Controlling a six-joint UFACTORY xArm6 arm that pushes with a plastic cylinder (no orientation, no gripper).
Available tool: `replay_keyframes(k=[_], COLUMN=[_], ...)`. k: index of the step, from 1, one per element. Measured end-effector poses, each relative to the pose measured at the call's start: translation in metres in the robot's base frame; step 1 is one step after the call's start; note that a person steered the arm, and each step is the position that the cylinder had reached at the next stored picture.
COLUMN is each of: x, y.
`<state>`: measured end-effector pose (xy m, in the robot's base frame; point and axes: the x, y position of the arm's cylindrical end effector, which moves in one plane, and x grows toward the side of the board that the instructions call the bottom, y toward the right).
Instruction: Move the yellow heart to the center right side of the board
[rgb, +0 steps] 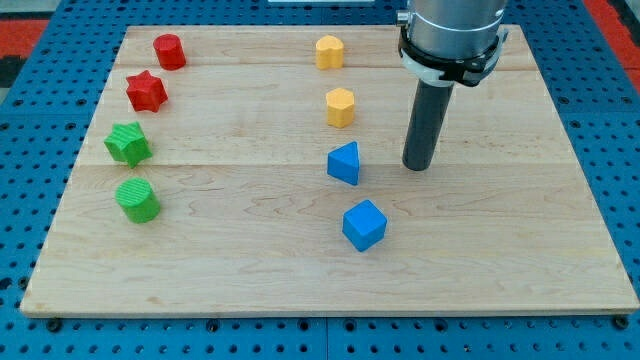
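Blue cube (364, 224) sits nearest the view's bottom, blue triangular block (344, 162) just above it, both mid-board. Green ones, a cylinder (137, 199) and a star (128, 143), plus a red star (146, 91) and red cylinder (169, 50), line the view's left and don't matter to us.

Key relation: two yellow blocks up the centre column. We read the top one (329, 50) as the yellow heart, the lower (340, 106) as a hexagon-ish shape, but it's a close call at this size.

Our tip (419, 166) is down on the wood to the right of the blue triangular block, touching nothing, no block being pushed. The heart lies up and to the left of it, well apart. Rod is vertical, arm coming in from the view's top.

Judgement: we need to get round to the heart's left to shove it rightward.
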<state>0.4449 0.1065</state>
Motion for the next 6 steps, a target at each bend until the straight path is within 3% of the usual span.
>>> replay_keyframes(k=[4, 6], x=[0.004, 0.026], y=[0.004, 0.008])
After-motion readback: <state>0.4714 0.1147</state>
